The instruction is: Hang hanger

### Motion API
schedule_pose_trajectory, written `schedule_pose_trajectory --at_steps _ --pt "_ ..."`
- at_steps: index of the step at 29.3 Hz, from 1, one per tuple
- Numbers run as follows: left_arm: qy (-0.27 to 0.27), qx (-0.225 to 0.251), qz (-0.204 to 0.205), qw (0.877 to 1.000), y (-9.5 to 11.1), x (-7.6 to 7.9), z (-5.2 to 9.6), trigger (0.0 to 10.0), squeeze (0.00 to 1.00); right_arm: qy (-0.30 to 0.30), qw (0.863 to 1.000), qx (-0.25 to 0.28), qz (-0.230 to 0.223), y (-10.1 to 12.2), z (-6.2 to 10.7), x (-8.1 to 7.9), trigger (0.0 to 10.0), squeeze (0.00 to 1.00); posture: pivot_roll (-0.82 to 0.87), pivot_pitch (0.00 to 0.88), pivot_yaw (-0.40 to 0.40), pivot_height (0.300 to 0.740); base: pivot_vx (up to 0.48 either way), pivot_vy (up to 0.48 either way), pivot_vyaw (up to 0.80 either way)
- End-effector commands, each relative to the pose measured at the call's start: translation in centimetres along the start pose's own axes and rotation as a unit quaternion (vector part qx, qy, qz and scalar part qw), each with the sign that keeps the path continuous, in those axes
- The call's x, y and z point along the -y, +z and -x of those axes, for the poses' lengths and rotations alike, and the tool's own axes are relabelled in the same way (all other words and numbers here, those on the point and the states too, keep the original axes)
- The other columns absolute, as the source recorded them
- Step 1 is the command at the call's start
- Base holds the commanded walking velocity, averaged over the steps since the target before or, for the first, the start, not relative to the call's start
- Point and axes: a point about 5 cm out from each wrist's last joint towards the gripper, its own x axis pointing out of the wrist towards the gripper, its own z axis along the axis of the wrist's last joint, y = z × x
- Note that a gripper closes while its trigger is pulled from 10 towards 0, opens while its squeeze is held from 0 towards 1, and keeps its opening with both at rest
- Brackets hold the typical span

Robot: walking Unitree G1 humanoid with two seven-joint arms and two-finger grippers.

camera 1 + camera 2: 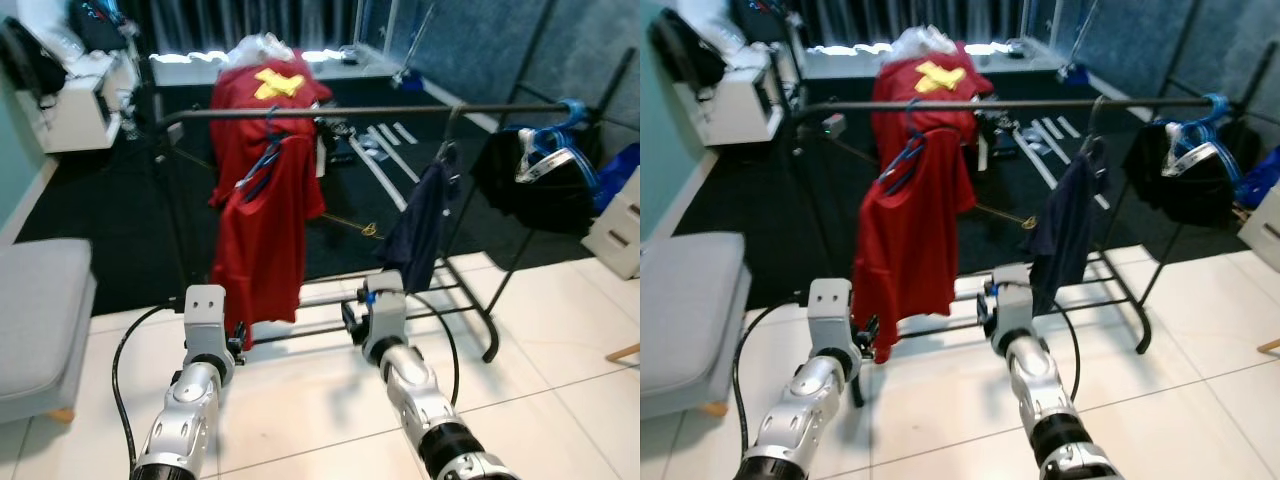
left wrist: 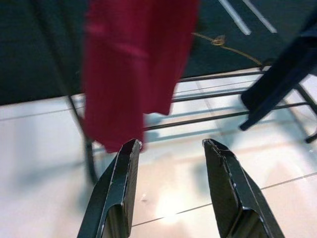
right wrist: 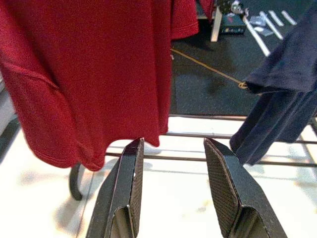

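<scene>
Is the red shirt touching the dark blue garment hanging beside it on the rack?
Apart. The left eye view shows the red shirt and the dark blue garment hanging separately from the rail, with dark floor visible between them.

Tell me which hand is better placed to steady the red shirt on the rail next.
Probably the left. The left hand hangs open right below the red shirt, its fingers near the hem. The right hand, also open, sits between that shirt and the navy garment.
</scene>
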Motion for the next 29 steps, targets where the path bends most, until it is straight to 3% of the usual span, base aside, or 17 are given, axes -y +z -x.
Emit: schedule_pose_trajectory --at_steps 1,10,29 --pt "0.002 -0.011 0.001 1.000 -0.43 0.11 0.13 10.0 0.00 0.004 1.000 -0.010 0.008 -0.25 0.06 0.21 10.0 0.00 0.02 0.032 -0.018 0.740 0.000 -0.458 0.52" --pt "0.004 -0.014 0.001 1.000 -0.33 0.10 0.15 10.0 0.00 -0.006 1.000 -0.017 0.005 -0.42 0.10 0.60 10.0 0.00 0.02 0.032 -0.015 0.740 0.000 -0.458 0.66" --pt "-0.003 -0.021 0.002 1.000 -0.21 0.18 -0.08 10.0 0.00 -0.014 1.000 -0.018 -0.009 -0.28 -0.01 0.88 10.0 0.00 0.02 0.028 -0.003 0.740 0.000 -0.454 0.00"
